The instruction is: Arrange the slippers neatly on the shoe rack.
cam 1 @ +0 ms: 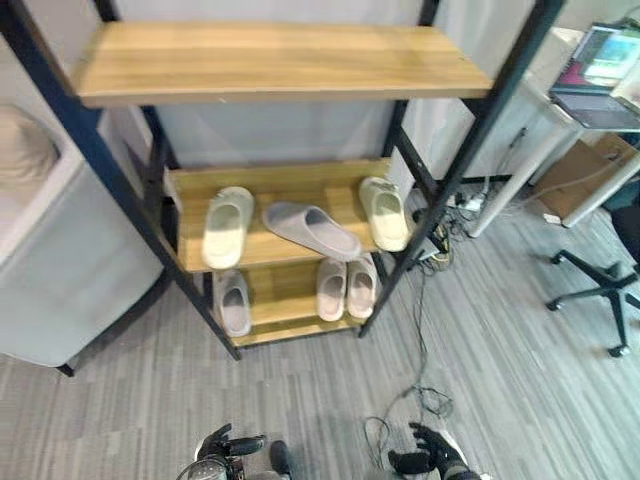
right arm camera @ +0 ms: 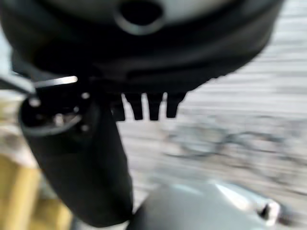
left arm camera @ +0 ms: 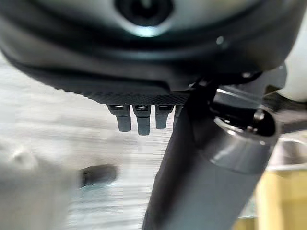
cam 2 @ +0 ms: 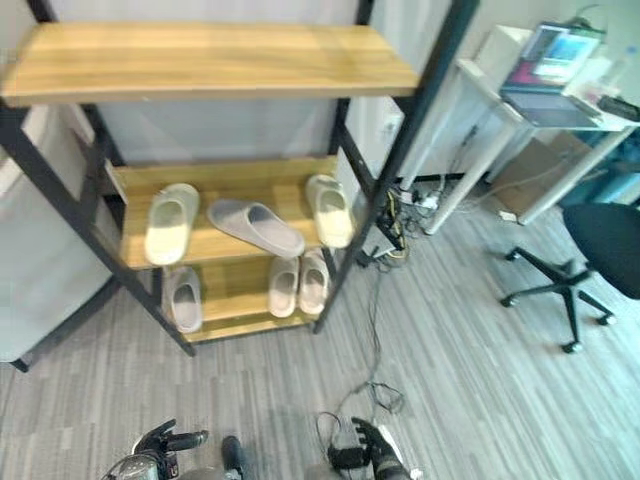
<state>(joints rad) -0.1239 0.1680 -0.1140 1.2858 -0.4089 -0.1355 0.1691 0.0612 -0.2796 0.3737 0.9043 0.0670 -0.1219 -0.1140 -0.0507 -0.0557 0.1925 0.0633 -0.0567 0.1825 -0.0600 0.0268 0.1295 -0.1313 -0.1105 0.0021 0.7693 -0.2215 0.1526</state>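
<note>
The shoe rack (cam 1: 290, 62) has wooden shelves in a black frame. On its middle shelf a pale cream slipper (cam 1: 227, 227) lies at the left. A grey slipper (cam 1: 310, 230) lies slantwise in the middle, and another cream slipper (cam 1: 384, 212) is at the right. The lowest shelf holds one grey slipper (cam 1: 233, 302) at the left and a light pair (cam 1: 345, 287) side by side at the right. My left hand (cam 1: 225, 447) and right hand (cam 1: 432, 455) hang low over the floor, well short of the rack. Both are open and hold nothing, with fingers (left arm camera: 137, 122) straight.
A white sofa (cam 1: 60, 260) stands left of the rack. To the right are a desk with a laptop (cam 1: 600, 70), a cardboard box (cam 1: 580, 170) and an office chair base (cam 1: 600, 290). Cables (cam 1: 425, 330) trail across the grey floor by the rack's right post.
</note>
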